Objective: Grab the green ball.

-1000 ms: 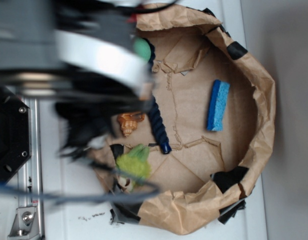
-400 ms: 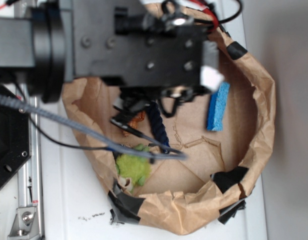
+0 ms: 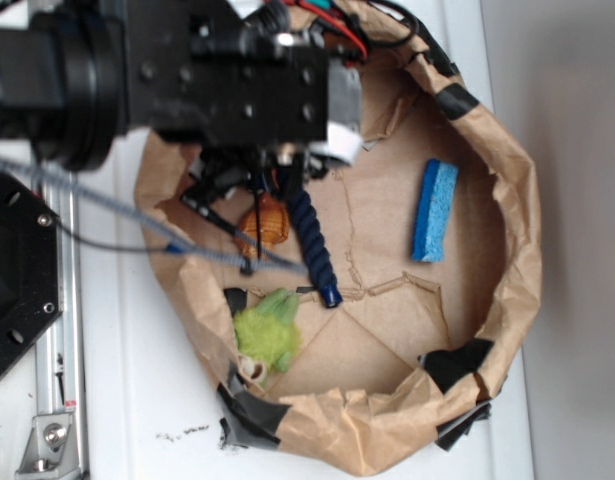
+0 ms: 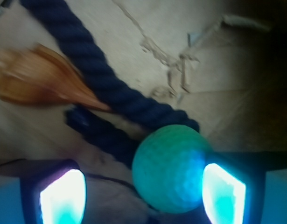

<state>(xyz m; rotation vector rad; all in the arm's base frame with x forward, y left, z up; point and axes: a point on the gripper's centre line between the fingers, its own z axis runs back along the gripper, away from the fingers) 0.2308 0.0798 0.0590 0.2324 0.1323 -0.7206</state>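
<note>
In the wrist view the green ball (image 4: 169, 168) is a mint, dimpled sphere lying against the navy rope (image 4: 101, 84). It sits between the two lit fingers of my gripper (image 4: 143, 198), close to the right finger (image 4: 225, 193) and well apart from the left finger (image 4: 61, 196). The jaws stand wide open around it and do not press on it. Seen from outside, the black gripper head (image 3: 287, 100) hangs over the upper left of the paper bag and hides the ball.
The crumpled brown paper bag (image 3: 512, 260) walls in the work area. Inside lie an orange shell (image 3: 262, 225), the rope (image 3: 312, 240), a blue sponge (image 3: 434, 210) and a fuzzy lime plush toy (image 3: 267, 335). Cables trail across the left side.
The arm has swung in over the bag's upper left and shifted a little left. It now covers the ball, which showed one second ago.
</note>
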